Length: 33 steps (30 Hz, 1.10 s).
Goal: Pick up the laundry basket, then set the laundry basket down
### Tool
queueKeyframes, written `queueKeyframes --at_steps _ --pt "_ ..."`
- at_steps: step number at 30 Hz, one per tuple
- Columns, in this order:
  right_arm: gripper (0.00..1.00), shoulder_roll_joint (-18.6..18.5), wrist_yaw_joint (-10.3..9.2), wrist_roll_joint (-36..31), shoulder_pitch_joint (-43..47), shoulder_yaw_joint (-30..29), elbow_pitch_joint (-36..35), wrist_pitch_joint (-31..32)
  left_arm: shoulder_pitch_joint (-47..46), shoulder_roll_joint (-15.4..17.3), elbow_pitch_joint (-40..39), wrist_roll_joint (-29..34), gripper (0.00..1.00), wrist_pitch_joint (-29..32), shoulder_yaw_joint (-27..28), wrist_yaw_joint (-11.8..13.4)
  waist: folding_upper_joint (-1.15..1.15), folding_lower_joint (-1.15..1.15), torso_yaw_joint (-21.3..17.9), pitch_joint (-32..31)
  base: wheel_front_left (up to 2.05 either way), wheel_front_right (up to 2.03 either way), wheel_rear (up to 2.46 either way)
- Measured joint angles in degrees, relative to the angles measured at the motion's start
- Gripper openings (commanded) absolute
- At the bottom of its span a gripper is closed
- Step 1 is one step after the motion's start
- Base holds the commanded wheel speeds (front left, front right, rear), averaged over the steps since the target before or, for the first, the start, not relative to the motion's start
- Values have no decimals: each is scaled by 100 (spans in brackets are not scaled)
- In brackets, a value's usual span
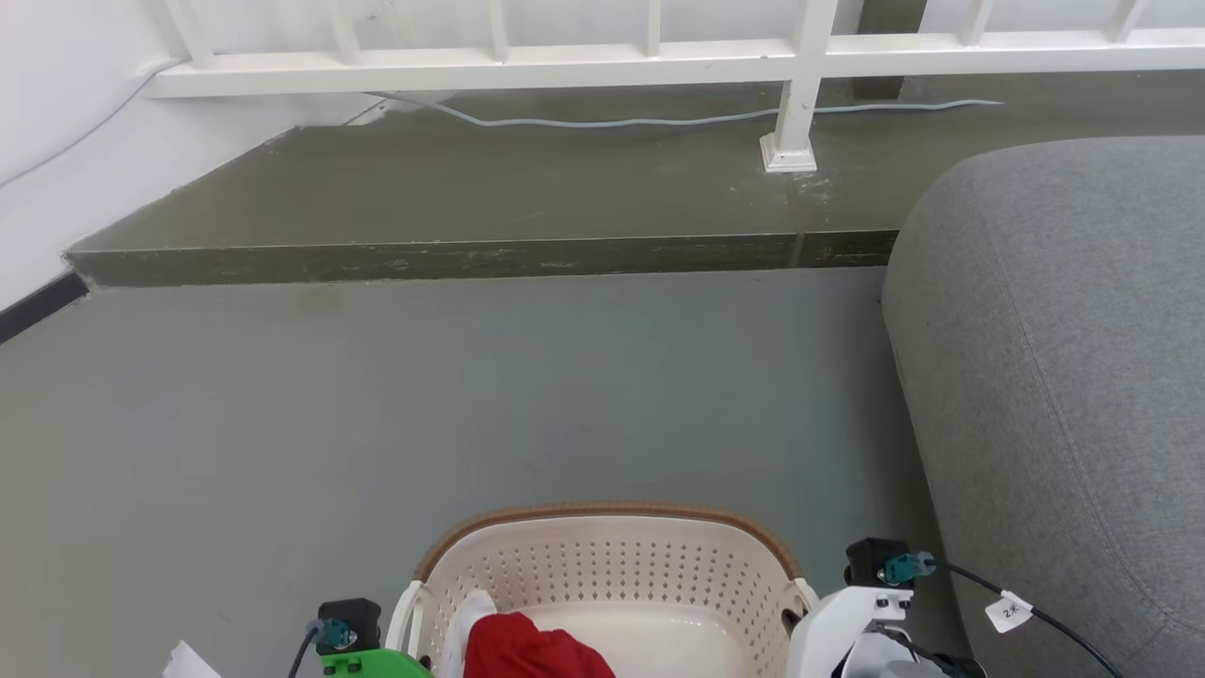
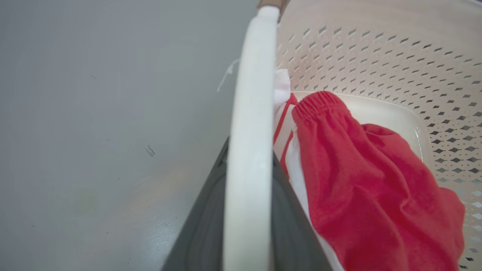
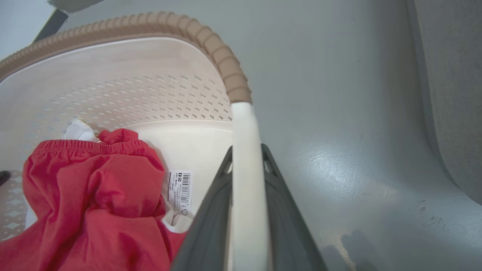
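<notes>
1. The laundry basket (image 1: 612, 574) is directly in front of the robot, low between its two arms, above the grey-green floor (image 1: 471, 395). I cannot tell if its bottom rests on the floor or is lifted from it.
2. The left pincer (image 2: 250, 150) is closed on the basket's left handle (image 2: 251, 94). One dark finger lies against each side of the white bar.
3. The right pincer (image 3: 246, 148) grips the right handle (image 3: 246, 180) in the same way, both fingers tight against the bar. This is just below the place where the brown woven rim (image 3: 228, 69) ends.
4. A red garment (image 2: 369, 188) with an elastic band lies crumpled inside the basket, more toward its left side.
5. A white cloth with red stripes (image 2: 282, 124) lies partly under the garment, against the left wall of the basket.
6. A small printed label (image 3: 180, 190) is on the basket's bottom, just beside the red garment.
7. A grey sofa (image 1: 1054, 377) stands at the robot's right, near the basket.
8. Farther ahead there is a raised step (image 1: 471, 254). A white railing (image 1: 565, 56) stands on it, and a grey cable (image 1: 659, 121) lies along it.
</notes>
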Motion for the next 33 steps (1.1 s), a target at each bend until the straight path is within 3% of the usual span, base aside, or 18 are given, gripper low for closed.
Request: queueKeyframes --at_steps 17,33 --pt "0 -26 -55 108 -396 137 10 -60 -77 53 -243 -213 0 -19 -114 213 0 0 -44 300 0 0 0" --pt "0 -73 -100 87 -1673 146 53 -223 -1178 70 -331 -232 0 -129 -83 454 0 0 -165 1147 0 0 0"
